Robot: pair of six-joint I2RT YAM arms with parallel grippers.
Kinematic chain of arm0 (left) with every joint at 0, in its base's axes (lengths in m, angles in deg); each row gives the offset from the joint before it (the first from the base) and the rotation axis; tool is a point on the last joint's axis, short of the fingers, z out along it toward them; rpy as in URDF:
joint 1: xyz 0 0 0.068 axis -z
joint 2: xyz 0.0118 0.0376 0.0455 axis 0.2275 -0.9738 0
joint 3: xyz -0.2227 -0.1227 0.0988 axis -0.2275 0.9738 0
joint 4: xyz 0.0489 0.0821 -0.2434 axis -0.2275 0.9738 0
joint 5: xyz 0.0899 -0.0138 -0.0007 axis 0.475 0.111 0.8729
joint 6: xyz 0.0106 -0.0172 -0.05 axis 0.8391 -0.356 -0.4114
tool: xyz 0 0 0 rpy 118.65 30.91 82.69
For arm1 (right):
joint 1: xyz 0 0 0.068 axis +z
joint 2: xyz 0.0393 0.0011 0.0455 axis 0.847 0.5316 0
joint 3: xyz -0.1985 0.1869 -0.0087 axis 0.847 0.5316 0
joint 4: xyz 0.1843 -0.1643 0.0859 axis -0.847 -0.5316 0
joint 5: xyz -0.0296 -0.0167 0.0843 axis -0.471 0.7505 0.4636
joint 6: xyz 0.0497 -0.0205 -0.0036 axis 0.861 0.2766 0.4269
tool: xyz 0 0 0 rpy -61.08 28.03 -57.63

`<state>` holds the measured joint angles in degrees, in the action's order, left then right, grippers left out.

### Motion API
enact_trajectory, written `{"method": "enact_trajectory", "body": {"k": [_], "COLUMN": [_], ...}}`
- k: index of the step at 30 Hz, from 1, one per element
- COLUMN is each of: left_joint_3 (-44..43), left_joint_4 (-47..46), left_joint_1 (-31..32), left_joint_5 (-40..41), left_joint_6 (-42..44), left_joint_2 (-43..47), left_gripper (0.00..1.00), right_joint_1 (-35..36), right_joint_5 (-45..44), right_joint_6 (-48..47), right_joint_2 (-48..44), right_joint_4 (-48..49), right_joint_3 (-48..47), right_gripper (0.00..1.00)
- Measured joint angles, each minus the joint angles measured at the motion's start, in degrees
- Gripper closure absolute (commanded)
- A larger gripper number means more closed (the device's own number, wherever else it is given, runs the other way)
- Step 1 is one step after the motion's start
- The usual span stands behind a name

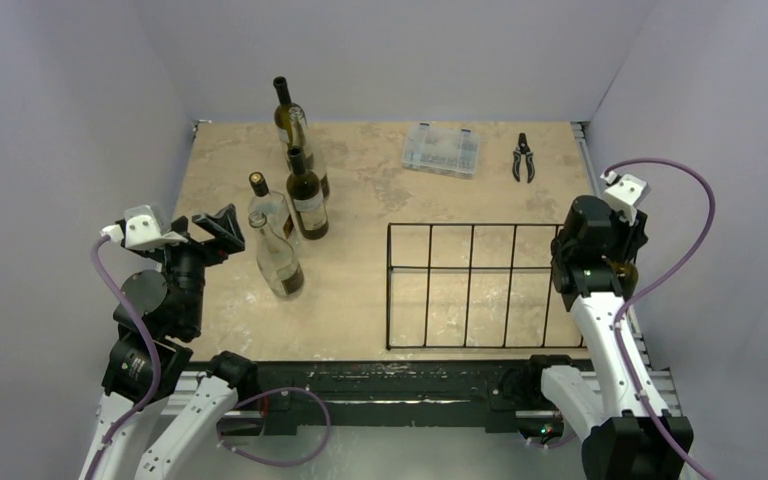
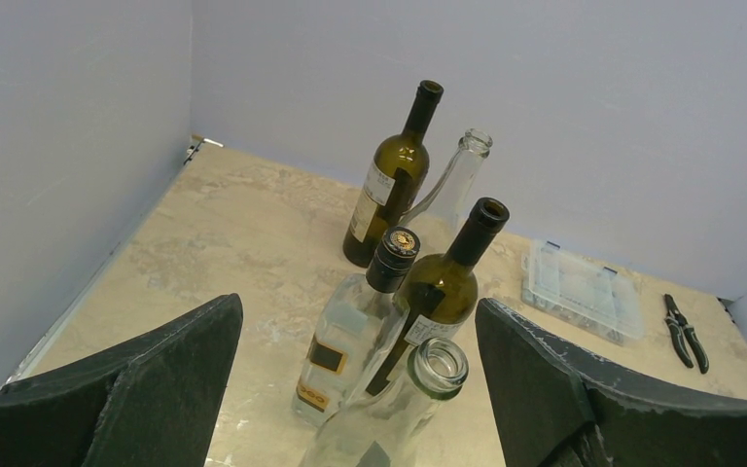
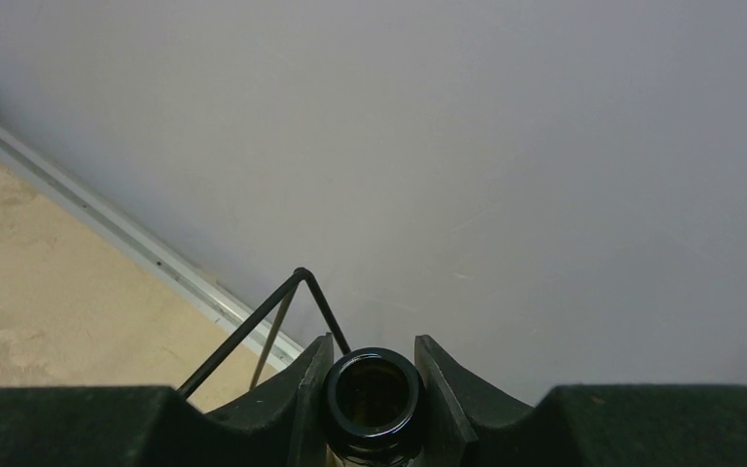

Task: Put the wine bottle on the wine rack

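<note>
One dark wine bottle [image 3: 373,399] is gripped at the neck, just under its open mouth, by the closed right end effector [image 3: 373,384]. It is held upright near the right edge of the bench [image 1: 360,300], beside the right end of the wine rack [image 1: 471,285]. The bottle is judged already set in place; next, the right end effector must open and let it go. The grip is shown best by the right wrist view, being partly hidden behind the arm from above. The left end effector [image 2: 358,304] is held wide open and empty, facing five other bottles [image 2: 438,292].
</note>
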<state>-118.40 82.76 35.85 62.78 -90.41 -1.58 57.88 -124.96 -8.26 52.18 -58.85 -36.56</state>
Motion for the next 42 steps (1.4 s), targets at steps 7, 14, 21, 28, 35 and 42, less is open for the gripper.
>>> {"method": "enact_trajectory", "body": {"k": [7, 14, 21, 28, 35, 42], "left_joint_3": [0.0, 0.0, 0.0, 0.0, 0.0, 0.0], "left_joint_4": [0.0, 0.0, -0.1, -0.2, -0.2, -0.2], "left_joint_1": [0.4, 0.7, 1.0, 1.0, 1.0, 1.0], "left_joint_5": [0.2, 0.6, 1.3, 1.5, 1.6, 1.7], "left_joint_6": [0.0, 0.1, 0.6, 0.6, 0.7, 0.7], "left_joint_2": [0.2, 0.6, 1.6, 1.7, 1.8, 1.8], "left_gripper": [0.1, 0.1, 0.1, 0.1, 0.1, 0.1], "right_joint_1": [0.0, 0.1, 0.3, 0.3, 0.3, 0.3], "right_joint_5": [-1.2, -3.0, -4.2, -4.2, -3.0, -0.6], "right_joint_6": [1.7, 1.5, 0.6, 1.4, 3.4, 4.8], "right_joint_2": [0.8, 4.7, 6.0, 4.6, 5.4, 6.9], "right_joint_4": [-1.0, 0.4, 1.3, -0.1, -1.7, -4.3], "right_joint_3": [-0.4, -1.2, -1.3, -1.3, -1.2, -0.9], "right_gripper": [0.88, 0.88, 0.86, 0.66, 0.53, 0.4]}}
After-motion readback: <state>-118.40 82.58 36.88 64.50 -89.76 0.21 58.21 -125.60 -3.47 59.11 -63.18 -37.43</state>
